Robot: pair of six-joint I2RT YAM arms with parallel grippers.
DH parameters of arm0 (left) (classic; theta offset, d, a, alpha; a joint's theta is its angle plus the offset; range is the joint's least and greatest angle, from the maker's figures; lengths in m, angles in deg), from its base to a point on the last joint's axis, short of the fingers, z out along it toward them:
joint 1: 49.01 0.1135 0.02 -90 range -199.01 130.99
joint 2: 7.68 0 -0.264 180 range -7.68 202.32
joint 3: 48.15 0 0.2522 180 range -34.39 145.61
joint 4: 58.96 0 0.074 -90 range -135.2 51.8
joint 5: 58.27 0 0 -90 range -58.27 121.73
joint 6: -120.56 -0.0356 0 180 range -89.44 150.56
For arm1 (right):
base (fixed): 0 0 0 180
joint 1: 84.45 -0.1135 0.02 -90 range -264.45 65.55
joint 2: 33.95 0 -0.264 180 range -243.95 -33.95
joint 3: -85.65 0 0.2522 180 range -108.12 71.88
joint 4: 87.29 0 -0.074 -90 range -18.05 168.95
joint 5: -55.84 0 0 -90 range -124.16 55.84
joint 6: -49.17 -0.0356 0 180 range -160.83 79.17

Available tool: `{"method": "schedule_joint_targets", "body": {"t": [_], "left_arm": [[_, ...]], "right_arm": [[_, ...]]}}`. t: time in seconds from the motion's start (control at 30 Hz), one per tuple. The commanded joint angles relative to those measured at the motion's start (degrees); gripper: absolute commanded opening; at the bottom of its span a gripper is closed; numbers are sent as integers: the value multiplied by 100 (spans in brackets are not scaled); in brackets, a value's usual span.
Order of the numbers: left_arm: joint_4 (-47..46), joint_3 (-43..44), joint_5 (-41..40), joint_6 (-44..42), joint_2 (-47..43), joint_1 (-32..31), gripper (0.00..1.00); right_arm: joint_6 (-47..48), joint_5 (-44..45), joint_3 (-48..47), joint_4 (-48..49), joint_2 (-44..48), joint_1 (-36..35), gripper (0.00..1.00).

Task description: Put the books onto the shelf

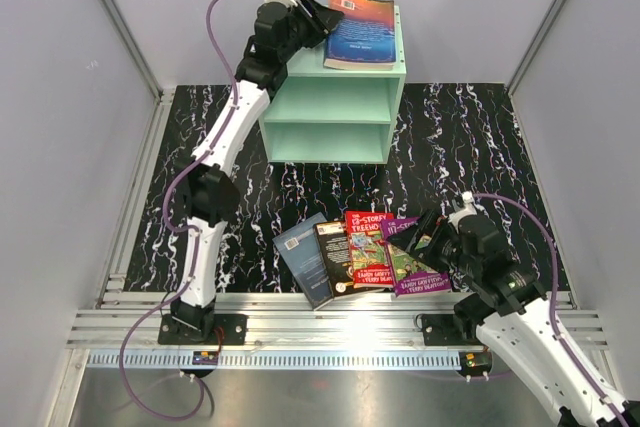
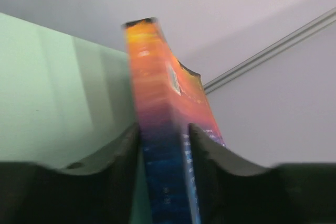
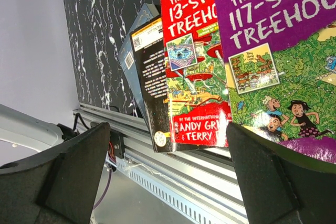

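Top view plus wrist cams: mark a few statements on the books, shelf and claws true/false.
1. One book lies on top of the shelf. True.
2. Both shelf compartments hold books. False: both look empty.
3. On the table, the red book lies between a black book and a purple book. True.
4. The right claw is shut on the purple book. False: it is open and holds nothing.
5. The left claw is down by the table books. False: it is up at the book on the shelf top.

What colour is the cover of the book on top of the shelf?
The book fades orange-red to dark blue; top external view shows it best.
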Motion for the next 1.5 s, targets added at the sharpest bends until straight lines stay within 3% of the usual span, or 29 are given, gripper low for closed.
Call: {"method": "schedule_joint_targets", "body": {"t": [0.0, 0.03, 0.07, 0.13, 0.17, 0.5, 0.73, 0.9, 1.07, 1.2, 1.33, 1.47], "left_arm": [[-349, 56, 346, -383, -308, -29, 50], [-314, 65, 390, -400, -308, -28, 57], [-209, 74, 390, -470, -334, -28, 71], [-112, 56, 373, -558, -404, -37, 85], [28, 39, 338, -646, -448, -37, 98], [1153, -444, -804, -1709, -1607, 156, 99], [1821, -1840, -1683, -2281, -3283, 165, 99], [1463, -5212, -1982, -2361, -5104, -545, 99], [1155, -7525, -2273, -1870, -6344, -1792, 99], [733, -9404, -2247, -1131, -7056, -2111, 99], [451, -10067, -2273, -753, -7260, -2313, 98], [398, -10174, -2334, -682, -7120, -2717, 97]], "right_arm": [[28, 28, 32, 324, -150, -46, 100], [28, 20, 41, 342, -167, -47, 100], [20, 19, 67, 420, -194, -47, 100], [11, 11, 94, 491, -246, -47, 100], [19, 11, 85, 518, -299, -47, 100], [265, 335, -275, 149, -369, -47, 100], [283, 906, -538, -52, -835, -47, 100], [161, 1513, -636, -159, -1818, -47, 100], [186, 1689, -776, -308, -3102, -47, 100], [152, 1418, -532, -168, -3507, -151, 100], [-102, 1494, -477, -88, -4103, -651, 100], [-244, 1513, -609, 289, -4684, -1162, 100]]}}
